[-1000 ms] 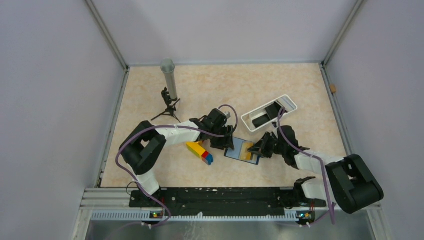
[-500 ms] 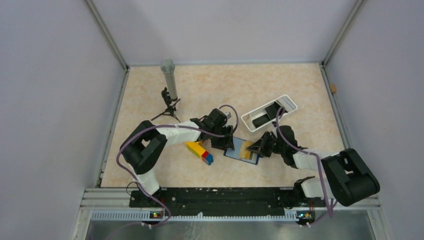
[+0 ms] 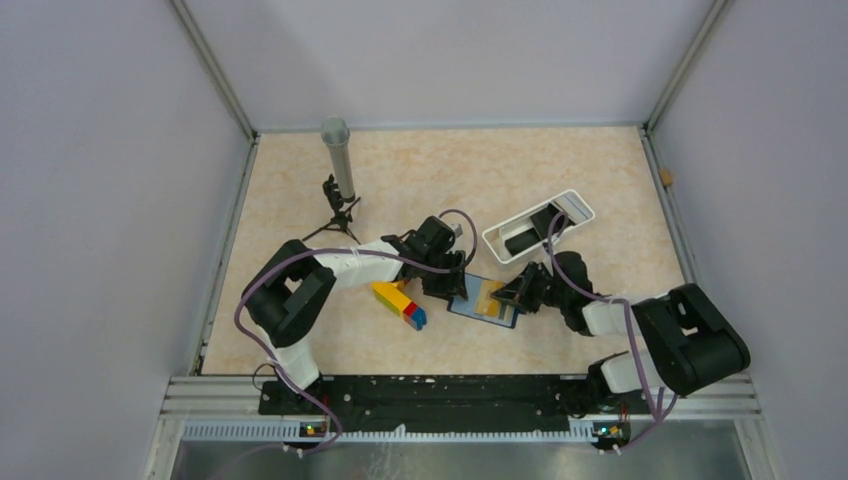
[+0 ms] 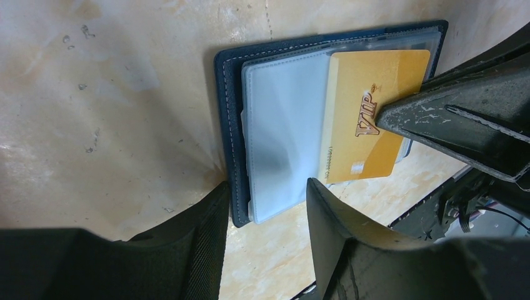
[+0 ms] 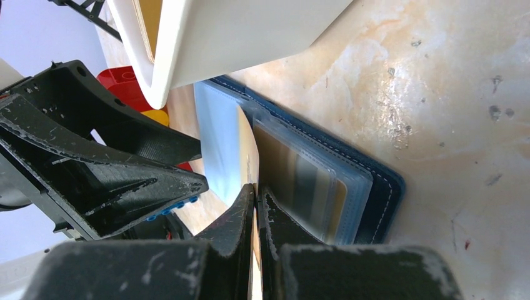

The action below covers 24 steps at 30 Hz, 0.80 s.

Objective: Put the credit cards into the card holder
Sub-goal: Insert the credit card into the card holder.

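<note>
Grey cylinder on tripod [image 3: 338,155]: stands upright at the upper left of the surface [image 3: 450,170], well apart from everything else.
Toy bricks [image 3: 400,302]: yellow, red and blue, joined in a slanted row left of centre.
Left hand [image 3: 452,290]: centre of the top view, at the card holder's left edge. Its fingers are parted with one corner of the holder between them; whether they pinch it cannot be told.
Card holder [image 4: 226,112]: centre, lying open and flat, navy with its clear sleeves facing up.
Gold credit card [image 4: 356,94]: over the holder's right half, marked "VIP". Whether its edge sits inside a sleeve cannot be told.
Right hand [image 5: 255,187]: just right of centre, clenched on the gold card's right edge.
White tray [image 5: 250,37]: above and right of centre, set diagonally, with dark things inside.
</note>
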Motion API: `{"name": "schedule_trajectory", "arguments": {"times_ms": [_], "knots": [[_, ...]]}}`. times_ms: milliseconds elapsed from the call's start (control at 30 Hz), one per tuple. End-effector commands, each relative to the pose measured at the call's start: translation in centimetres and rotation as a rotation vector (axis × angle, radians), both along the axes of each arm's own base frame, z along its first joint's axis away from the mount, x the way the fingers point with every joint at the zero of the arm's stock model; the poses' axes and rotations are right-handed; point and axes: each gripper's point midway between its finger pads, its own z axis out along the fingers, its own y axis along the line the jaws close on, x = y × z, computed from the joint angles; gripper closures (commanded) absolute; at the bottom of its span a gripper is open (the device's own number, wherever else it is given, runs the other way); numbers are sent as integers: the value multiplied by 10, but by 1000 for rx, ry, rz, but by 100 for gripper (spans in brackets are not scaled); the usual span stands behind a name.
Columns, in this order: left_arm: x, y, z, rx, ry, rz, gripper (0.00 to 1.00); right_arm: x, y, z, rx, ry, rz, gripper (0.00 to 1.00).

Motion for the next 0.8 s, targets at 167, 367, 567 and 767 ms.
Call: {"name": "schedule_trajectory", "arguments": {"times_ms": [167, 367, 567, 767], "knots": [[-3, 3, -15, 41, 18, -16, 50, -12, -10, -27, -78, 66, -4, 100], [-3, 2, -16, 43, 20, -23, 50, -19, -11, -36, -102, 115, 15, 100], [-3, 1, -14, 37, 18, -29, 52, -20, -6, -40, -118, 128, 34, 100], [-3, -1, -11, 27, 17, -35, 53, -15, 8, -37, -108, 110, 42, 100]]}}
